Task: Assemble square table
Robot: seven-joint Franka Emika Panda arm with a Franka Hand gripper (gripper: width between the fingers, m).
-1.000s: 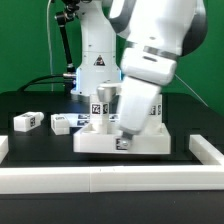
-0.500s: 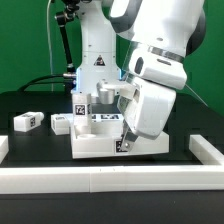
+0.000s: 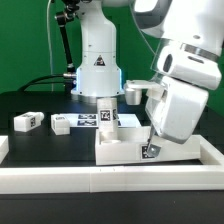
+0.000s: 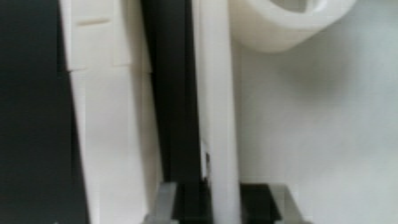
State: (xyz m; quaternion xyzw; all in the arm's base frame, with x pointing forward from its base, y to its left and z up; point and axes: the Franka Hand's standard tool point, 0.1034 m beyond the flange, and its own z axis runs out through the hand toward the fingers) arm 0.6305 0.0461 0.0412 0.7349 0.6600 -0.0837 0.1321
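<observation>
Inside the closed pincer (image 3: 150,151), holds the tabletop (image 3: 120,150) by its rim; seemingly positioning it. Next calls for release, then fetching leg blocks (image 3: 26,121) lying well away.

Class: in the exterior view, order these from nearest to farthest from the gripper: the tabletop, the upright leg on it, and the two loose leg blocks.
1. tabletop, held at its front rim by the gripper.
2. upright leg, at the tabletop's back corner.
3. inner leg block, off to the exterior view's left.
4. outer leg block, farthest left.
</observation>
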